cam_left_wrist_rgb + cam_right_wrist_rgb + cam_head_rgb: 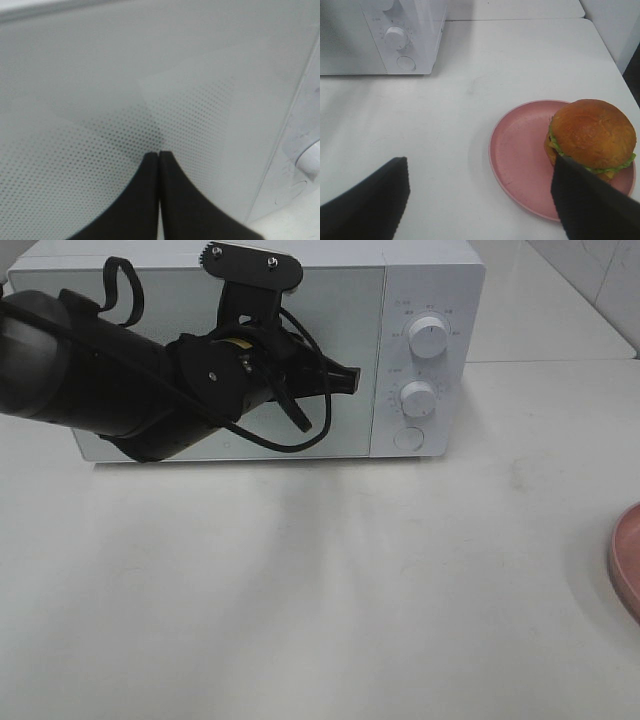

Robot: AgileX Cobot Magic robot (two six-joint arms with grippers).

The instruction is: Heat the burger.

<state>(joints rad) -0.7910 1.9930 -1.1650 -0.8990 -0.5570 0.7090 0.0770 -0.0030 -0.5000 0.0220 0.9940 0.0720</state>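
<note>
Two black grippers show. The left gripper is closed tight with nothing between its fingers, its tips held close against the perforated glass door of the white box-shaped microwave, whose door is closed. The right gripper stands wide apart and empty above the white table. The burger, with glossy golden-brown bun and frilly green lettuce, sits on the round pink plate, well apart from the microwave.
</note>
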